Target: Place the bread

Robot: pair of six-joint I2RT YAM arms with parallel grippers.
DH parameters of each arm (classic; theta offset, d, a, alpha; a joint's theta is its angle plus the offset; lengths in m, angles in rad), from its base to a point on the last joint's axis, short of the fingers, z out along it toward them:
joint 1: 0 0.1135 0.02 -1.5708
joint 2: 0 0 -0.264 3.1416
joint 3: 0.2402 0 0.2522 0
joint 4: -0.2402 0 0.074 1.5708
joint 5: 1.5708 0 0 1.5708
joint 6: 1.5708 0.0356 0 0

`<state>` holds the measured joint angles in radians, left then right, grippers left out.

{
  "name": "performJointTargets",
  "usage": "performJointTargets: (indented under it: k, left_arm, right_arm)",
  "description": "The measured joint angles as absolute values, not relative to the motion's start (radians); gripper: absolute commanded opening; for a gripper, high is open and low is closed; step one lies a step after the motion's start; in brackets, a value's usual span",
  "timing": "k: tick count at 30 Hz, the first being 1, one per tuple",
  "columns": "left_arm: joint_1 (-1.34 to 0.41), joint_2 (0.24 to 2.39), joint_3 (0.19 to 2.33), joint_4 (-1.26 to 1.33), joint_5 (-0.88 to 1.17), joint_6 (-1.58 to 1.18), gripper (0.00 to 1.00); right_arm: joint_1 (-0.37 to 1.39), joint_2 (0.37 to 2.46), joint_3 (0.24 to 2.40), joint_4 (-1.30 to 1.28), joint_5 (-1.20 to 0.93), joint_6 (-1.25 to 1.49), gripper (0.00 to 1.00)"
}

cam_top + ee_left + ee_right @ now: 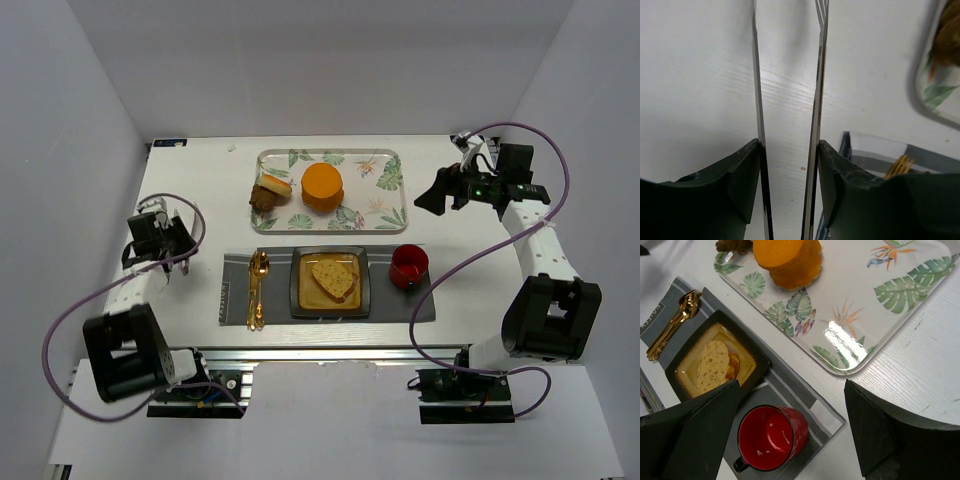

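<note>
Left arm: bent back at the elbow, wrist kept low and close to the base. Left fingers: parallel, a narrow gap between them, gripping a pair of metal tongs, pointing down at a slant. Right arm: stretched forward, then turned inward at the wrist. Right fingers: spread wide, gripping nothing, held high and tilted downward, well apart from the left fingers.

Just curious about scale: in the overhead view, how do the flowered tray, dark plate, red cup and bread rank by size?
1. flowered tray
2. dark plate
3. red cup and bread, which look about alike
</note>
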<state>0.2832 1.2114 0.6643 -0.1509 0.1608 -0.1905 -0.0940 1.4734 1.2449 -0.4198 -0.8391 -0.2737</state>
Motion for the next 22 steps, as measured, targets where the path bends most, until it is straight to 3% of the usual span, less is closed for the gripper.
performJointTargets:
  k: [6, 10, 13, 14, 15, 22]
  left_arm:
    - [0.286, 1.452, 0.642, -0.071, 0.204, -0.182, 0.62]
    - [0.286, 1.512, 0.67, -0.047, 0.204, -0.184, 0.72]
    - [0.286, 1.522, 0.677, -0.036, 0.207, -0.199, 0.81]
    - [0.286, 1.522, 0.677, -0.034, 0.205, -0.204, 0.92]
    - [0.286, 1.52, 0.677, -0.032, 0.204, -0.207, 0.96]
    - [0.288, 1.369, 0.679, -0.117, 0.205, -0.277, 0.98]
  right_arm:
    - [-0.084, 1.471, 1.245, -0.429, -0.846, -0.3, 0.89]
    - [-0.082, 1.471, 1.246, -0.44, -0.824, -0.29, 0.89]
    - [-0.075, 1.471, 1.246, -0.44, -0.781, -0.262, 0.89]
    - [-0.072, 1.471, 1.246, -0.44, -0.765, -0.25, 0.89]
    - [-0.07, 1.471, 1.246, -0.44, -0.743, -0.235, 0.89]
    - [-0.055, 1.472, 1.246, -0.439, -0.648, -0.155, 0.89]
